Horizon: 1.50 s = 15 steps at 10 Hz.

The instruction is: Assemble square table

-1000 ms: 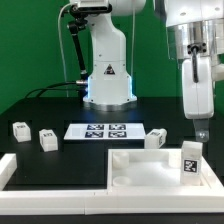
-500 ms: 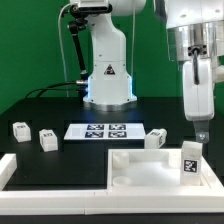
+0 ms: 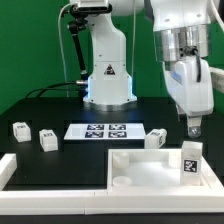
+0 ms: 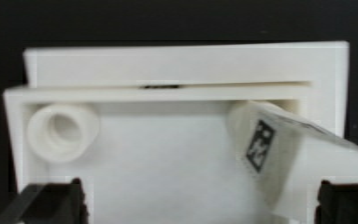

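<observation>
Above the exterior view's right side of the black surface (image 3: 50,112): pincer (image 3: 195,128) spread wide, gripping nothing, poised over the square top (image 3: 140,168). Inside the top's raised rim, a leaning leg (image 3: 189,160). Just right of the marker board (image 3: 102,131), a second leg (image 3: 156,139). To its left, a third leg (image 3: 46,139) and a fourth leg (image 3: 20,129).

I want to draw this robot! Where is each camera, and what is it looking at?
Exterior view: off the arm, facing the robot's base across the table; shows the arm and open gripper.
Wrist view: on the wrist, looking down at the square top; only the gripper's fingertips show.
Shared: the square top and the tagged leg on it.
</observation>
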{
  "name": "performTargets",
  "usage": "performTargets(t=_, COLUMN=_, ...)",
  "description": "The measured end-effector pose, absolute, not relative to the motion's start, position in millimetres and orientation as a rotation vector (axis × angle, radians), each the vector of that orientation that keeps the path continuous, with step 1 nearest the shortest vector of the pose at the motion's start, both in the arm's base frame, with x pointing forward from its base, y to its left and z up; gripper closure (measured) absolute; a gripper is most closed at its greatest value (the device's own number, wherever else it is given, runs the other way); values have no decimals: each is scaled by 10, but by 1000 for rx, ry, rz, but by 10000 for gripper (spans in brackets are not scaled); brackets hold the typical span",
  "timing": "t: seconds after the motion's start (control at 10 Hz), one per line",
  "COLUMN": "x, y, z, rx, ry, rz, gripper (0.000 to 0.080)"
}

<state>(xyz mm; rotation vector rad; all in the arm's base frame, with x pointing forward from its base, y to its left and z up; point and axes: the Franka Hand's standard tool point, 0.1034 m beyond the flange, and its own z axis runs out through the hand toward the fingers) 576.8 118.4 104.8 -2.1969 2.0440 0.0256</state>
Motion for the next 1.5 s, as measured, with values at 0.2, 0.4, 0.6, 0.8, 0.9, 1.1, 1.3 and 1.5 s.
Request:
performTargets(t=0.2, x=5774, y=1181, z=1063, rx=-2312, ry=1914, rz=-6, gripper=150)
performTargets(t=0.4, x=5773, y=1178, z=1059, rx=-2459, ry=1723, rz=-22, gripper=150)
performTargets(t=0.6, x=5763, y=1169, z=1051, rx=-2580, ry=1538, rz=-42, gripper=150)
performTargets(t=0.8, x=5497, y=1036, z=964, rx=-2728, ry=1298, rz=-50, gripper=150)
performTargets(t=0.9, x=5348, y=954, z=943, rx=-2802, ry=1146, rz=-64, gripper=150)
performTargets(t=1.1, x=5016, y=874, z=852, rx=-2895, ry=944, rz=-55, gripper=150)
performTargets(t=1.3, x=4954, y=885, z=800, rx=-2970, ry=715, rz=-62, gripper=150)
performTargets(t=1.5, x=4949, y=877, z=795, rx=-2986, ry=647, rz=-56, gripper=150)
